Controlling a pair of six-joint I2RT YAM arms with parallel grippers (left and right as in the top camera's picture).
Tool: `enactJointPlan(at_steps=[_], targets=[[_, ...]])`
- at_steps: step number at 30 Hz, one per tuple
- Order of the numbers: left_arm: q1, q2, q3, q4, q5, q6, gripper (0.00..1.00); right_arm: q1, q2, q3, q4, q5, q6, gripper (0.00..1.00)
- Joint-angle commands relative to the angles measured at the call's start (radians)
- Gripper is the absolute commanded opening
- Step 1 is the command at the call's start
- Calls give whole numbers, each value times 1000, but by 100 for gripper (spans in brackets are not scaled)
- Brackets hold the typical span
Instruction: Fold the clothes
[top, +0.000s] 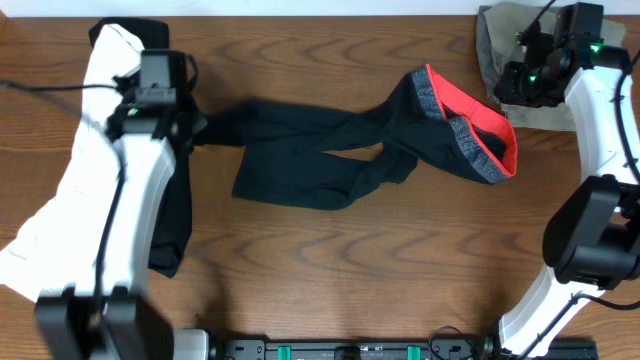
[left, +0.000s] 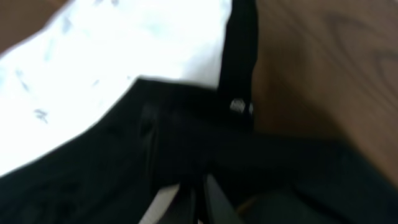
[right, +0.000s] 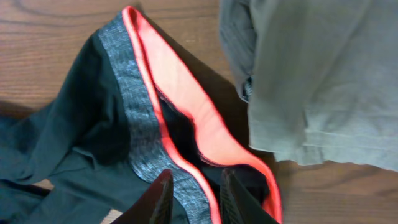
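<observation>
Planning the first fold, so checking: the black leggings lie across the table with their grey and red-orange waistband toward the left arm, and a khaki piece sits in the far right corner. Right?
Not quite. The overhead view shows the leggings with their waistband toward the right arm, not the left arm. The khaki piece is where you said.

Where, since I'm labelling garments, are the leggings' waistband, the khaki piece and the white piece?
waistband (right: 138, 134), right wrist view, on its grey band.
khaki piece (right: 323, 81), right wrist view, on its flat middle.
white piece (left: 124, 56), left wrist view, on its bright middle.
</observation>
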Motion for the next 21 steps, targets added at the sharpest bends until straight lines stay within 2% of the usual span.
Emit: enactJointPlan(at_steps=[1, 3, 6, 11, 13, 15, 21], targets=[[2, -83, 11, -80, 18, -69, 6, 23, 5, -3, 7, -23, -12, 25], [4, -108, 11, -91, 9, -184, 6, 32, 5, -3, 15, -39, -11, 26], [4, -111, 11, -66, -55, -460, 6, 49, 5, -3, 24, -56, -11, 27], [3, -75, 11, -21, -150, -853, 6, 67, 5, -3, 19, -55, -12, 27], [3, -46, 11, 12, -194, -972, 6, 71, 5, -3, 16, -55, -12, 26], [4, -3, 11, 70, -235, -1022, 6, 76, 5, -3, 16, -55, -12, 26], [9, 192, 11, 293, -323, -1023, 6, 85, 6, -3, 23, -54, -12, 27]])
